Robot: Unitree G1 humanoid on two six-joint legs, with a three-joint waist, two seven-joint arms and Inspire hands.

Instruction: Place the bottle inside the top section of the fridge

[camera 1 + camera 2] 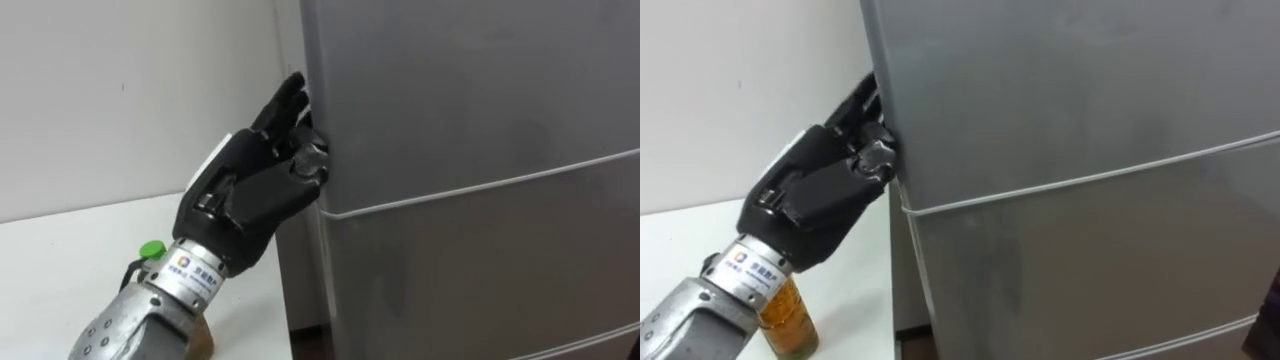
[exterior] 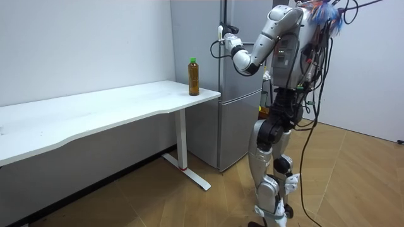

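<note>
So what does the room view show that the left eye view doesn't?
Room view: the robot standing at the fridge, the whole bottle upright at the table's end, the floor. Left eye view: the left hand close up against the upper door's edge, above the door seam. Both: hand, fridge, table, bottle cap.

We see a long white bench [image 2: 95, 116] set against a plain pale wall [image 2: 82, 44], its front edge gently curved and its top carried on a white leg [image 2: 182, 142] with a flat foot. Beneath and beyond it we find a light-brown wooden floor [image 2: 360, 183], evenly lit.
</note>
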